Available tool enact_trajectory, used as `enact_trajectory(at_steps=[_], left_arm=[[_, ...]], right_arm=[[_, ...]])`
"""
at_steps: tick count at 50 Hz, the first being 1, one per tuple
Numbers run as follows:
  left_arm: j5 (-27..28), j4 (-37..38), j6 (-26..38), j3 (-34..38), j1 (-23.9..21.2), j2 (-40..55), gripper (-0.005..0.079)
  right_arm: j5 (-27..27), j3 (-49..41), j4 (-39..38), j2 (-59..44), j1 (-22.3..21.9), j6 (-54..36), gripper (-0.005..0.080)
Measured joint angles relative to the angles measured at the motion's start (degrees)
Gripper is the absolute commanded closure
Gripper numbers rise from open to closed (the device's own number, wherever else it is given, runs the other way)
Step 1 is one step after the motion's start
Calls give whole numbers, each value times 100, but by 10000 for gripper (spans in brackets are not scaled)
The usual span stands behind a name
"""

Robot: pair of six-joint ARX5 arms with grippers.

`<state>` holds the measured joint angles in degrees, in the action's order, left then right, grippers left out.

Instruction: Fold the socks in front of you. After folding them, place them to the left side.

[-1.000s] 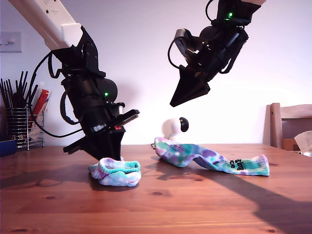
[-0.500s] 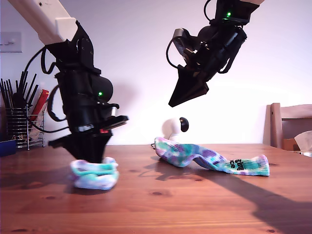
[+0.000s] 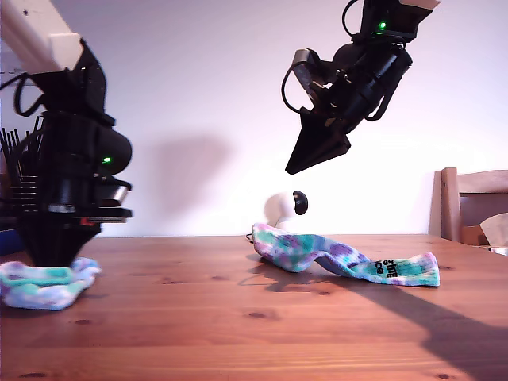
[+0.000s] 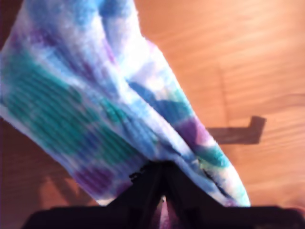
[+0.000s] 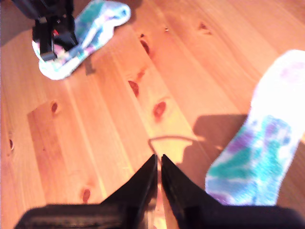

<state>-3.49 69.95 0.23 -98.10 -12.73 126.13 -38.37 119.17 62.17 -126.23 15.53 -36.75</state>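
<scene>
My first pincer [image 3: 49, 262] stood upright at the lower left of the exterior view, clamped on the folded sock [image 3: 48, 282] resting on the tabletop [image 3: 238, 317] — likely being parked at that side. My second pincer [image 3: 305, 163] hung tilted in the upper middle, jaws closed and empty — above the unfolded sock [image 3: 349, 260] lying at centre-right.

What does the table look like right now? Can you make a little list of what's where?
folded sock: on the table at the exterior view's left edge, pinched by my first gripper
flat sock: unfolded, lying towards the exterior view's right
my second gripper: up in the air above the flat sock, fingers together, holding nothing
behind: utensil rack, chair
</scene>
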Motion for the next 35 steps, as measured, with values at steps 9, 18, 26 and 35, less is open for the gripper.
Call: enact_trajectory(at_steps=[9, 18, 26, 35], left_arm=[[85, -13, 20, 0, -31, -4, 762], [361, -251, 17, 50, -26, -168, 762], [748, -308, 17, 37, -28, -599, 762], [1445, -859, -17, -262, -31, -1047, 762]], right_arm=[[0, 0, 2, 0, -66, 0, 764], [-2, 0, 48, 0, -81, 0, 764], [-2, 0, 28, 0, -81, 0, 764], [-2, 0, 22, 0, -81, 15, 764]])
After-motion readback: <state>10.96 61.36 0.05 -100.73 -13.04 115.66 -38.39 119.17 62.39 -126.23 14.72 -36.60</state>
